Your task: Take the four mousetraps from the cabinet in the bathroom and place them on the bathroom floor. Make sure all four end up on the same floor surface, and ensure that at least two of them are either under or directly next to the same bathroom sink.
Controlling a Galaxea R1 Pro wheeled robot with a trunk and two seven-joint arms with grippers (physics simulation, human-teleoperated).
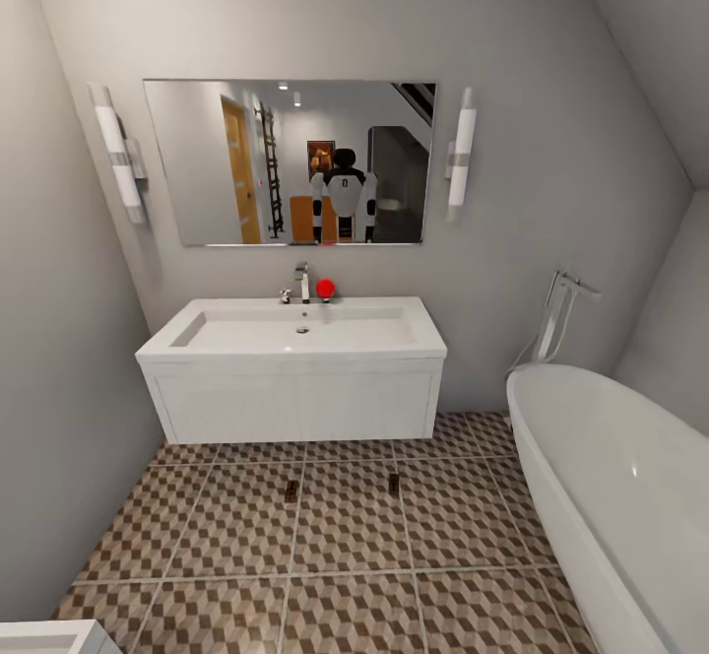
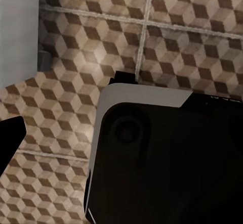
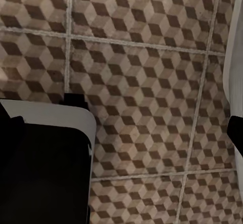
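Two mousetraps lie on the tiled floor just before the sink, well ahead of both arms. Probably two remain to fetch. Both grippers look parted.

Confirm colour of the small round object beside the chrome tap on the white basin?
Red: the small round object beside the chrome tap; clearest in the head view.

White sink; floor cube-patterned (brown, beige, white).
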